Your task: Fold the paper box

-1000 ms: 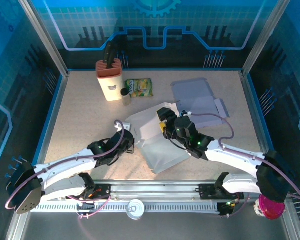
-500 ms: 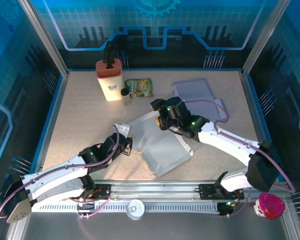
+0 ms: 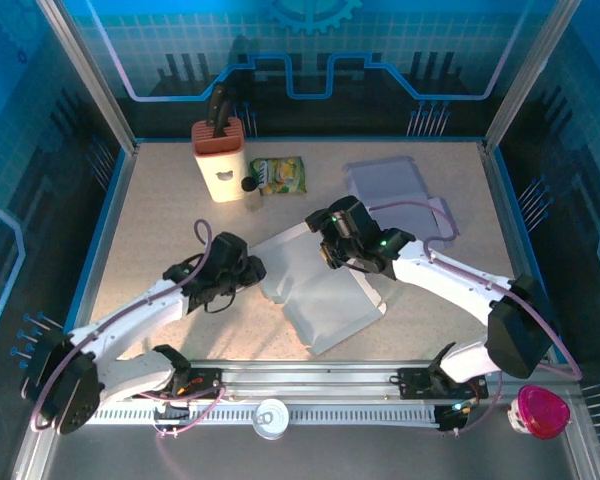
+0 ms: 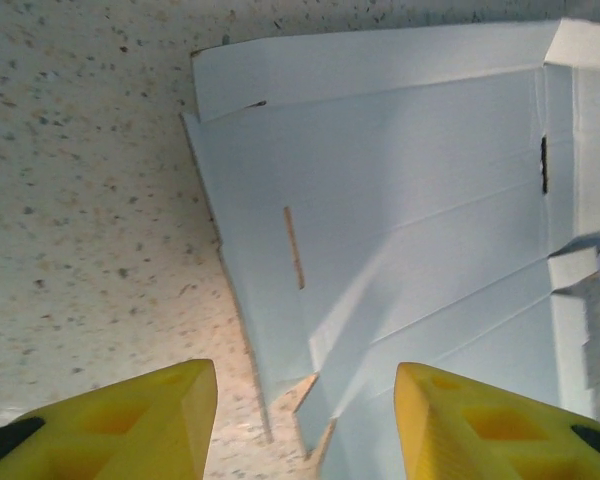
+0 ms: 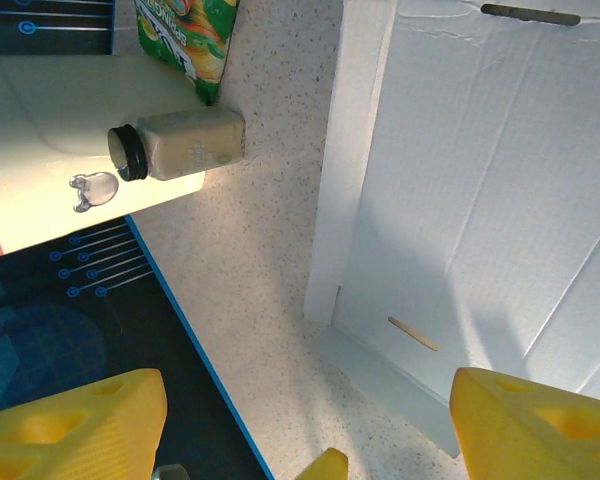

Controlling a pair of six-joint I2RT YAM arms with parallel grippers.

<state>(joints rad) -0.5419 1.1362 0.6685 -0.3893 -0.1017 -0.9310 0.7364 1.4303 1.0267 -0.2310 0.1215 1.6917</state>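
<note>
Beside box [image 3: 325, 300], left gripper [image 3: 252, 272] now open

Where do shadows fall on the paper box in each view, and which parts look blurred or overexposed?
Left wrist: a diagonal shadow crosses the paper box, and the yellow fingers at the bottom look blurred. Right wrist: a shadow band lies on the box; the cream holder is nearly washed out. Top external: sharp, with arm shadows on the table.
</note>
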